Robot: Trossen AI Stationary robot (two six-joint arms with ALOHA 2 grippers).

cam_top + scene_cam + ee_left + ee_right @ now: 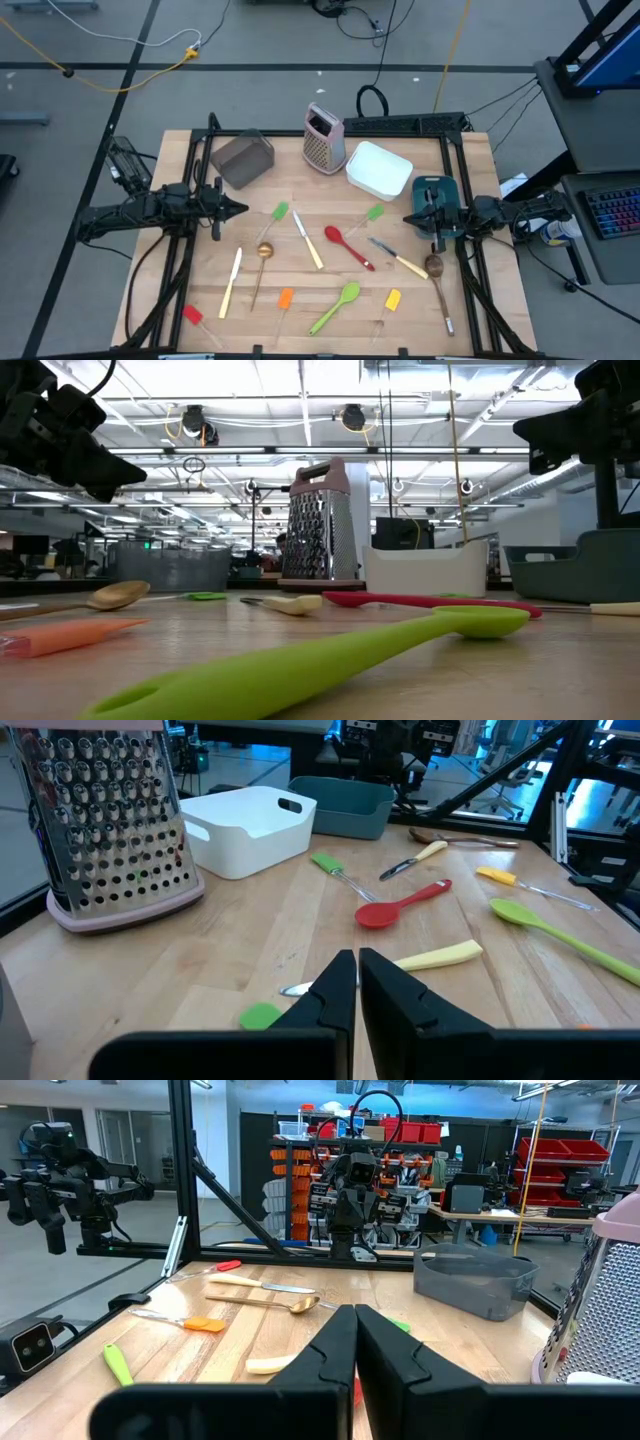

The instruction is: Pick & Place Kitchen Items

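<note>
Several slim kitchen items lie flat on the wooden table: a red spoon (347, 246), a green spoon (336, 306), a gold spoon (263, 262), a wooden spoon (438, 280), cream-handled knives (308, 240), and small spatulas in green (279, 211), orange (285, 299), yellow (392, 299) and red (192, 315). My left gripper (240, 208) hovers shut over the table's left side, pointing toward the middle; its joined fingers (357, 960) hold nothing. My right gripper (408, 218) hovers shut over the right side above the teal container, and it holds nothing either (354, 1315).
At the far side stand a grey container (243, 158), an upright metal grater with pink trim (324, 138) and a white container (379, 169). A teal container (437, 195) sits under the right arm. Black frame rails (190, 250) run along both side edges.
</note>
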